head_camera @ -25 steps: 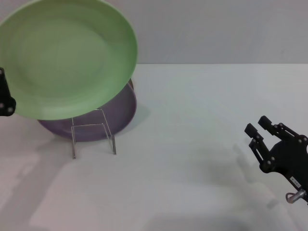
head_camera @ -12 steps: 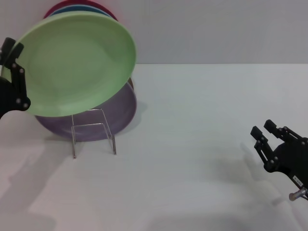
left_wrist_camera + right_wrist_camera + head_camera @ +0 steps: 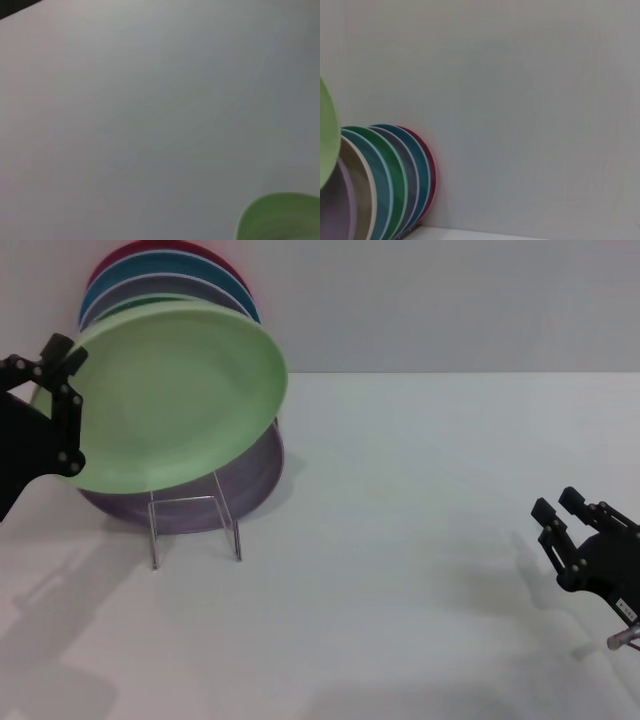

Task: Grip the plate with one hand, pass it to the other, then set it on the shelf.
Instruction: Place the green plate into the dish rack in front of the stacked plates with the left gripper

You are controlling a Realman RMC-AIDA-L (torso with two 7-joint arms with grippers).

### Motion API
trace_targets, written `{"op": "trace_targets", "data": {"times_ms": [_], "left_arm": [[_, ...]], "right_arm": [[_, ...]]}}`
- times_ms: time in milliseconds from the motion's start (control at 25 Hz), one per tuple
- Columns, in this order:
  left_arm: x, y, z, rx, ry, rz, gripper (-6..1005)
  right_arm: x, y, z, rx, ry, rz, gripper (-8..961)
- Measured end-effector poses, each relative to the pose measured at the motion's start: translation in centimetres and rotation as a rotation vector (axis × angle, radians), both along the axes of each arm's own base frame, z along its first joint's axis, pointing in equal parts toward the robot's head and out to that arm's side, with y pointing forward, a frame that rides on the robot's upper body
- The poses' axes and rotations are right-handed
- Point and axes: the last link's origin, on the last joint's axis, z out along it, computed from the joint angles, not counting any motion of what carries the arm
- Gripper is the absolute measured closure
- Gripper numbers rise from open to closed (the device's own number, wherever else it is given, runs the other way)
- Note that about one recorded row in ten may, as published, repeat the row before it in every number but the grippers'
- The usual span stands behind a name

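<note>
my left black two-finger gripper (image 3: 62, 400) is clamped on the rim of the large pale lime-green matte plate (image 3: 175, 395), holding it tilted above the small silver wire rack (image 3: 193, 525) so it clears the lilac plate (image 3: 250, 475). my right black gripper (image 3: 570, 530), fingers spread, waits low and well apart.

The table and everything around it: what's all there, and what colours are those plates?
Plate: one, pale lime green, tilted above the rack's front, its edge between the left gripper's fingers.
Lilac plate: one, directly behind it in the rack.
Other plates: several standing on edge behind, including beige, dark green, grey, teal and red.
Shelf: one, silver wire, table's left.
Table: one, white.
Left gripper: black, at the plate's left edge.
Right gripper: black, open, low right.
</note>
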Motion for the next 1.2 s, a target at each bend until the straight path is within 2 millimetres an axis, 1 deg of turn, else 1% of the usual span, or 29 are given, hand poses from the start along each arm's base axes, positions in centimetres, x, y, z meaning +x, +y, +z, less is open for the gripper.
{"op": "trace_targets", "data": {"times_ms": [600,920,1200], "left_arm": [[-1.2,-0.5,0.6,-0.041,0.098,-0.014,935],[-1.1,0.1,0.6,-0.08,0.151,-0.035,929],[-1.0,0.9,-0.3,-0.129,0.242,-0.043,924]], "right_arm": [[0.3,-0.1,0.3,0.008,0.021,-0.021,624],[0.6,-0.7,0.0,-0.004,0.045,-0.042,624],[0.8,-1.3,-0.2,-0.011,0.048,-0.053,625]]}}
